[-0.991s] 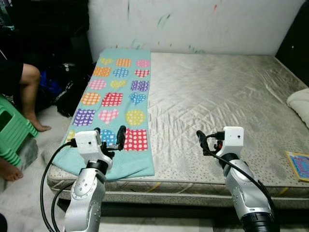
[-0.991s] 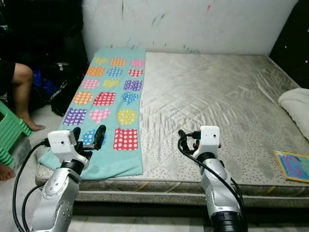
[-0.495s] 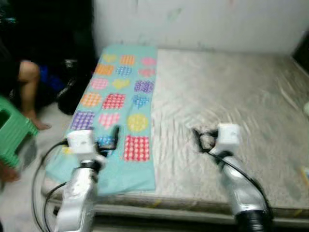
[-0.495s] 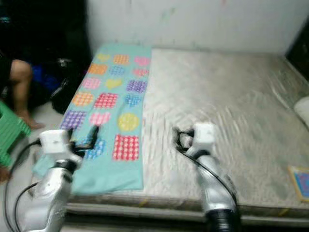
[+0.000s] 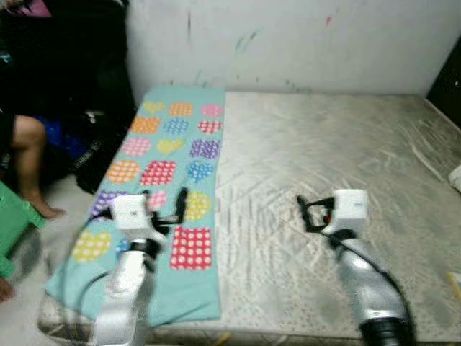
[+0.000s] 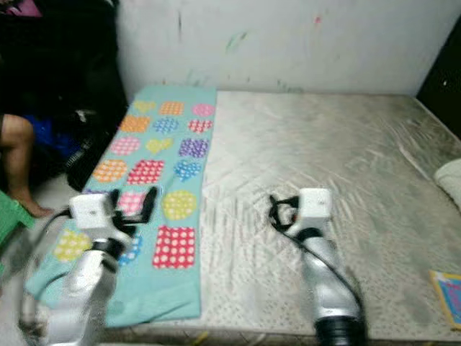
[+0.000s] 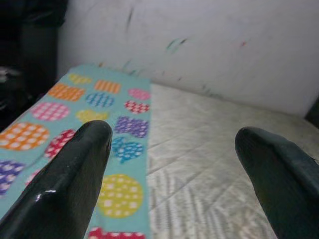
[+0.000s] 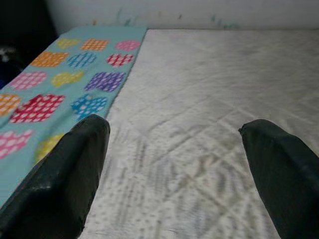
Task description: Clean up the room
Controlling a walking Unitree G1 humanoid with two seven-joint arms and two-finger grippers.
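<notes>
Bare quilted mattress [image 5: 338, 151] ahead, against a marked white wall [image 5: 302, 36]. Teal blanket [image 5: 162, 180] with coloured dotted hearts and squares lies flat along the mattress's left side, its near end just short of the front edge. Left gripper [image 5: 164, 205] hovers above the blanket's near part, fingers spread, holding nothing. Right gripper [image 5: 311, 213] hovers over bare mattress, fingers also spread and empty. A person's leg [image 5: 29, 162] and a green stool [image 5: 11, 223] sit left of the bed; dark bags [image 5: 90, 137] beside them. White pillow [image 6: 450, 176] and a book [image 6: 448, 294] at the right edge.

Both grippers [image 5: 164, 207] [image 5: 304, 214] raised, fingers spread.
</notes>
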